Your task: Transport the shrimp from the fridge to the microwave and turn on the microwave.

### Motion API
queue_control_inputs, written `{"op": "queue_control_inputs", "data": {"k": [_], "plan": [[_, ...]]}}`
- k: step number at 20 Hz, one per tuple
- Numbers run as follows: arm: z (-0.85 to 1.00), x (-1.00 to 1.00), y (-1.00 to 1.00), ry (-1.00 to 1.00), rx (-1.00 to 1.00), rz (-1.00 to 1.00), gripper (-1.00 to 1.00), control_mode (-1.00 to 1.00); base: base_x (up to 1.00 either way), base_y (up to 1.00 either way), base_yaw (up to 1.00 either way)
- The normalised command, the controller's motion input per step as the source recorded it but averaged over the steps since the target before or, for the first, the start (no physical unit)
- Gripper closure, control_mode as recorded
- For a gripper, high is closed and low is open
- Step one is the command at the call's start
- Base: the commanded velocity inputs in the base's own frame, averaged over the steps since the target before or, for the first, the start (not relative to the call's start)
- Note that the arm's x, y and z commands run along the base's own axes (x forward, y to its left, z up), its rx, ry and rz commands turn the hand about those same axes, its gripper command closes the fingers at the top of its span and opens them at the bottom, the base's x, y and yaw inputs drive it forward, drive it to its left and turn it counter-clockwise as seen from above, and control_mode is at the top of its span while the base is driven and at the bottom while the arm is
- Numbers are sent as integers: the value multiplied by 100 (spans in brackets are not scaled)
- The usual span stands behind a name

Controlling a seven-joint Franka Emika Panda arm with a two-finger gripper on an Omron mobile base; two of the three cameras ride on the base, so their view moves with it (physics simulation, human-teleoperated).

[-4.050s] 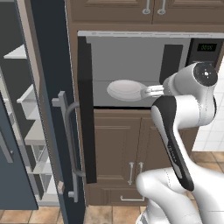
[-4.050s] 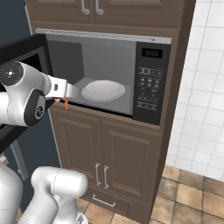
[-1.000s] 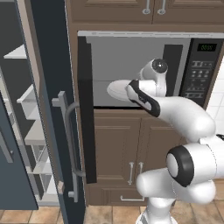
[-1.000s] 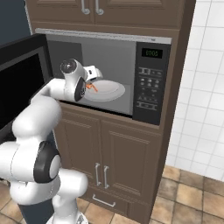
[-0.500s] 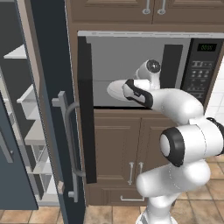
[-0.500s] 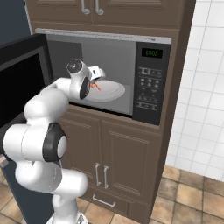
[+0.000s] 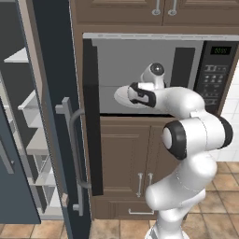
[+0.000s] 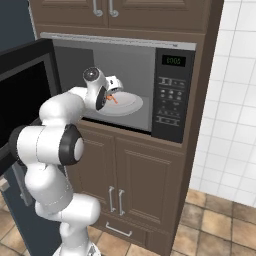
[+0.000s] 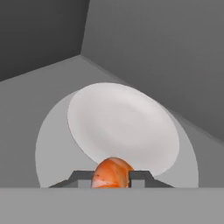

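Pincer [image 9: 113, 175] clamped on the shrimp [image 9: 112, 173] inside the microwave [image 8: 172, 95], over the plate [image 9: 127, 127] (probably the drop spot).

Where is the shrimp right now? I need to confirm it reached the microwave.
The shrimp is clamped in the end effector inside the open microwave, just above the near edge of the white plate.
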Motion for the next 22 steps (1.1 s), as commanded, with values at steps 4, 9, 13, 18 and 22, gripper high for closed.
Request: {"op": "queue_control_inputs", "data": {"k": [4, 9, 13, 18, 22], "plan": [[-15, 41, 0, 5, 0, 0, 100, -100, 0, 0, 0], [-22, 35, 0, 6, 0, 0, 100, -100, 0, 0, 0], [-21, 30, 0, 2, 0, 1, 100, -100, 0, 0, 0], [-19, 32, 0, 1, 0, 1, 100, -100, 0, 0, 0], [-9, 32, 0, 0, 0, 2, 100, -100, 0, 0, 0]]}}
